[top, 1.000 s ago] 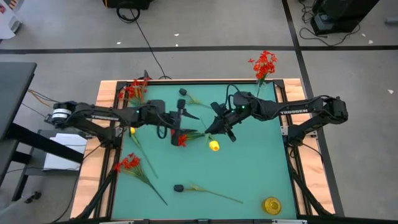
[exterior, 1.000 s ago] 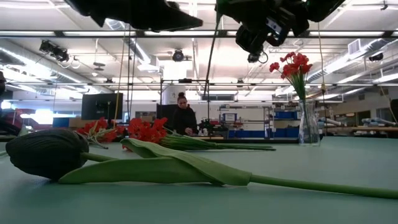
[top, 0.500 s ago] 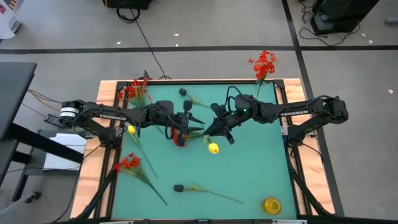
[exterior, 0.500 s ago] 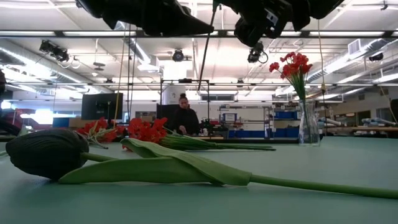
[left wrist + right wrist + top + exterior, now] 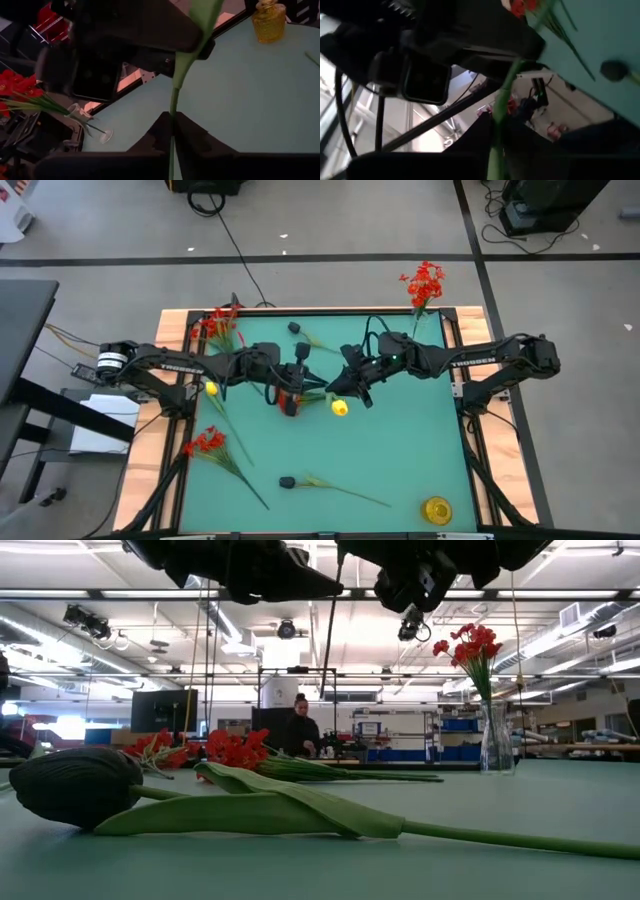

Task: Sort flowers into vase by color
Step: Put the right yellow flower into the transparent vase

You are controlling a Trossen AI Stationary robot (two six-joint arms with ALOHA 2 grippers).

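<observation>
Grey concrete floor around table, dark tape lines crossing it. Black cable trails from far floor toward table's far edge. Dark grey furniture corner at far left. Room beyond table: ceiling with long fluorescent strips, pipes, spotlights. Person in dark top at distant bench. Blue bins on shelving to right.
</observation>
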